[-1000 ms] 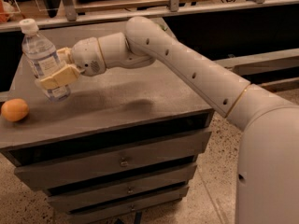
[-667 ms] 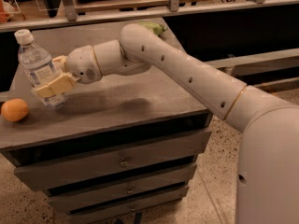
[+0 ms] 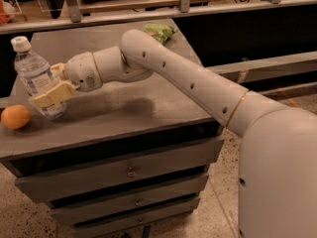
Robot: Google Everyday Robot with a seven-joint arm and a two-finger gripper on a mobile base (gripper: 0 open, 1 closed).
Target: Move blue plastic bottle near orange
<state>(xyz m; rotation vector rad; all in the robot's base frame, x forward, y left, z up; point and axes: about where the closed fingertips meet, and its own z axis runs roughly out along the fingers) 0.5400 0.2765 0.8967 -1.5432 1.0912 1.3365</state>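
The blue plastic bottle (image 3: 35, 76) is a clear bottle with a white cap and pale label, tilted slightly, at the left side of the grey cabinet top (image 3: 119, 108). My gripper (image 3: 49, 83) is shut on the bottle around its lower half; one pale yellow finger (image 3: 53, 94) crosses the front of it. The bottle's base is at or just above the surface. The orange (image 3: 16, 117) lies near the left front edge, a short gap to the left of the bottle's base.
A flat green snack bag (image 3: 159, 32) lies at the back right of the cabinet top. My arm reaches in from the right across the top. Drawers are below the front edge. A railing and shelf run behind the cabinet.
My gripper has carried the bottle to the left and toward the front, closer to the orange. The orange has not moved.
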